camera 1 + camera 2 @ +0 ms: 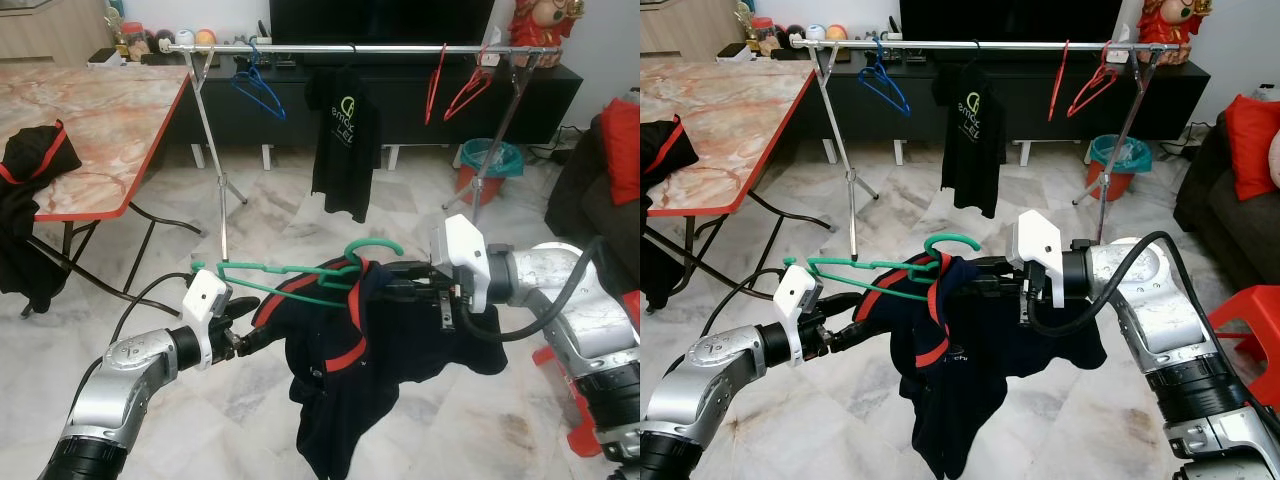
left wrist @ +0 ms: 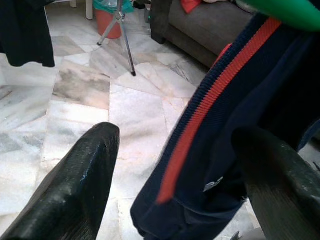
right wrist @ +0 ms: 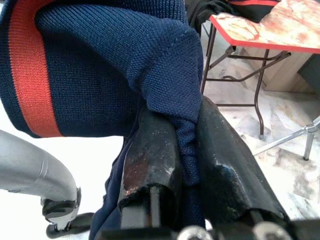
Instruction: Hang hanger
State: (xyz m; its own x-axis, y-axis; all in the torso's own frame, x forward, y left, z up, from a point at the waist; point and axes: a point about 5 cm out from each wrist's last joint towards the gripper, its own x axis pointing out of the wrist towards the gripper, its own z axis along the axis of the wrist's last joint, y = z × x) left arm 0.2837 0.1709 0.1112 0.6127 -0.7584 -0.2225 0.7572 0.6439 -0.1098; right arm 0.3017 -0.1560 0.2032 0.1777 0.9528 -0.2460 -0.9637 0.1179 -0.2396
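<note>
A green plastic hanger [image 1: 290,283] is held level at chest height, and a navy shirt with red trim [image 1: 340,390] droops from it towards the floor. My right gripper [image 3: 187,115] comes in from the right and is shut on a fold of the shirt near the hanger's hook [image 1: 372,246]. From the lower left, my left gripper [image 1: 245,330] is open. Its fingers [image 2: 90,165] stand apart just short of the shirt's red-striped edge [image 2: 200,115], under the hanger's left end. A chrome clothes rail [image 1: 350,47] spans the room behind.
On the rail hang a blue hanger [image 1: 258,88], a black T-shirt [image 1: 342,140] and red hangers [image 1: 465,95]. A marble-top folding table [image 1: 90,120] with a black garment [image 1: 35,160] stands at the left. An orange bin [image 1: 485,170], a sofa [image 1: 600,200] and a red stool [image 1: 590,400] are at the right.
</note>
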